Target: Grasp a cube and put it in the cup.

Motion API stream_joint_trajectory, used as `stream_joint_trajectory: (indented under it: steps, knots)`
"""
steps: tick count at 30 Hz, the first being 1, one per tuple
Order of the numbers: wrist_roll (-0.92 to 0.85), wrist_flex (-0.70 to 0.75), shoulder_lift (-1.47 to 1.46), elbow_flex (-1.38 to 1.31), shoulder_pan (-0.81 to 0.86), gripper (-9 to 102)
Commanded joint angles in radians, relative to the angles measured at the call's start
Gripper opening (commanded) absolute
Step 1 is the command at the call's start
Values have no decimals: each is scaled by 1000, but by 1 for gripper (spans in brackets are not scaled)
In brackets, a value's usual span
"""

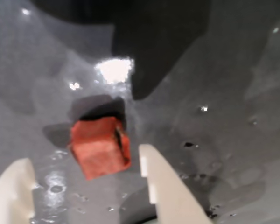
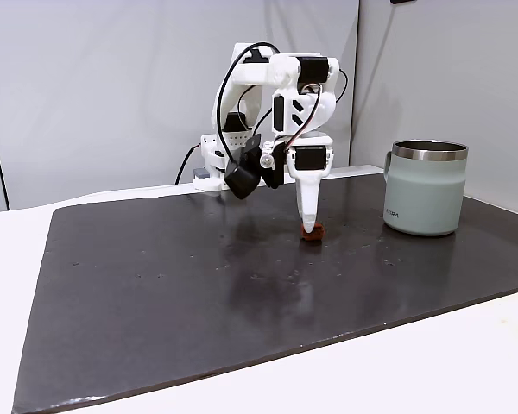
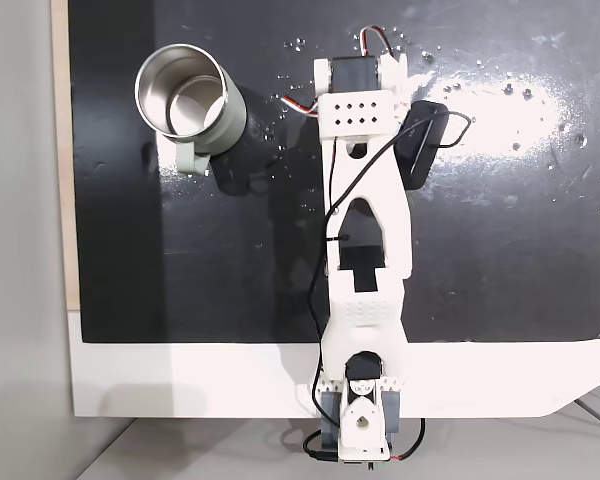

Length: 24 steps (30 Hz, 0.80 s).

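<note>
We find the gripper partly open, holding nothing, its pale fingers low over the dark mat so the cube sits between them for a pinch. The cup stands upright, well apart, mouth open to receive it.

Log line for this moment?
hand: open, straddling cube | cube: on mat, ungrasped | cup: upright, empty, apart
</note>
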Motion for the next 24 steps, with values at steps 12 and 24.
stream_joint_trajectory:
  steps: [12,24]
  knots:
    - [-34,57,-98,-161,-29,25]
    - [-34,61,-107,-170,-34,6]
